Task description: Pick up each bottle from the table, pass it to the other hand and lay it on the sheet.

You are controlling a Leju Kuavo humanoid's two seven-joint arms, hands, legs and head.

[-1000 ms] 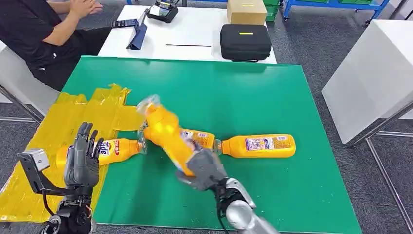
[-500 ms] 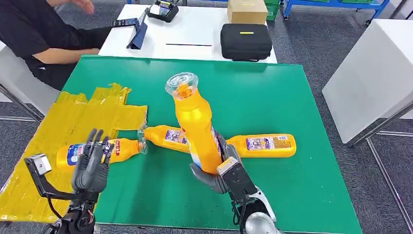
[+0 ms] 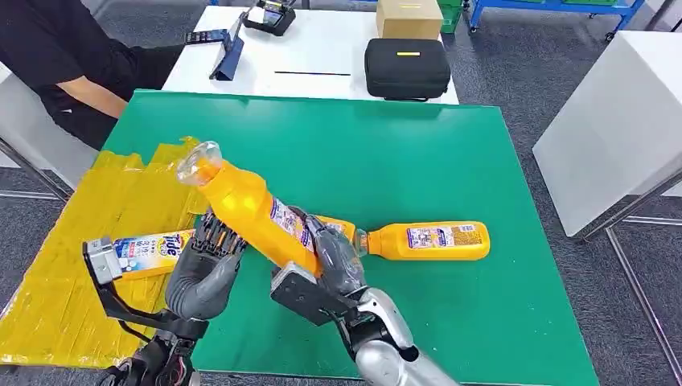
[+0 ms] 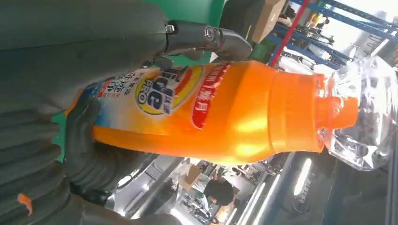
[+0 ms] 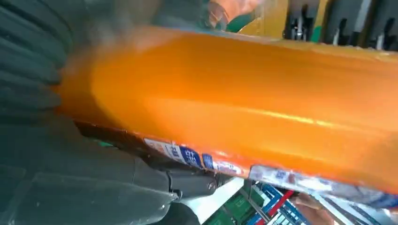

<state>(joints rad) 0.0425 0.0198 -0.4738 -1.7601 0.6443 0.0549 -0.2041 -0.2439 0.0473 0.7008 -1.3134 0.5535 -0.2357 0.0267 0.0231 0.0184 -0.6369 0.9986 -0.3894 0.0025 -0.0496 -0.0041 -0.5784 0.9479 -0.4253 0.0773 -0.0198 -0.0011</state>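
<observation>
Glossy orange plastic is seen on the held bottle, with a clear plastic cap and a printed label. The yellow sheet appears crinkled and shiny; the green table surface is matt and smooth.

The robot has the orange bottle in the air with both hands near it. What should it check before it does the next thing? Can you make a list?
1. Right hand grips the lifted bottle: ok.
2. Left hand closed around that bottle: not yet, in the head view its fingers are open beside it.
3. Clear cap on: ok.
4. Bare room on the yellow sheet: ok, one bottle lies on it.
5. Left grip firm enough for the right hand to let go: cannot tell.
</observation>
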